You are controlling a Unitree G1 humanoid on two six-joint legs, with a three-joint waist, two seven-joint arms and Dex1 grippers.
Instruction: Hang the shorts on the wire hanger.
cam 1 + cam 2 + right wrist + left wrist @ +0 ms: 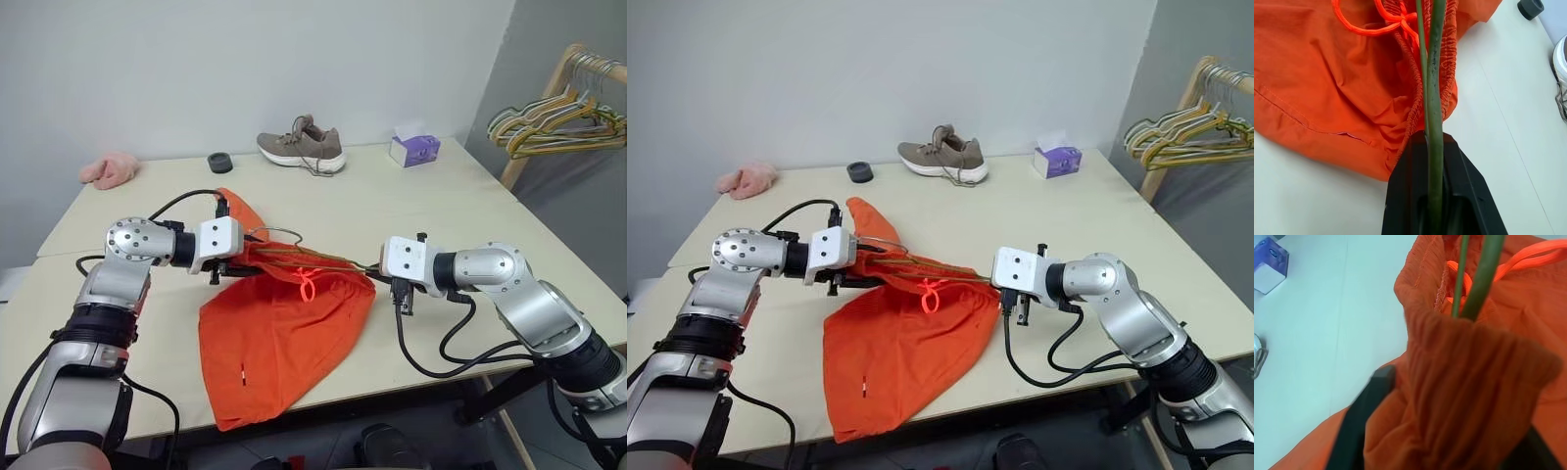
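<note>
The orange shorts lie crumpled on the table, one end draped over the front edge. The thin olive wire hanger runs through their waistband, and its curved hook pokes out near my left hand. My left gripper is closing on the bunched waistband; in the left wrist view its black fingers press in on the gathered cloth. My right gripper is shut on the hanger's other end, where the wire sits between its fingers.
A brown shoe, a purple tissue box, a black ring and a pink cloth sit along the table's far side. A wooden rack with a bunch of hangers stands at the right.
</note>
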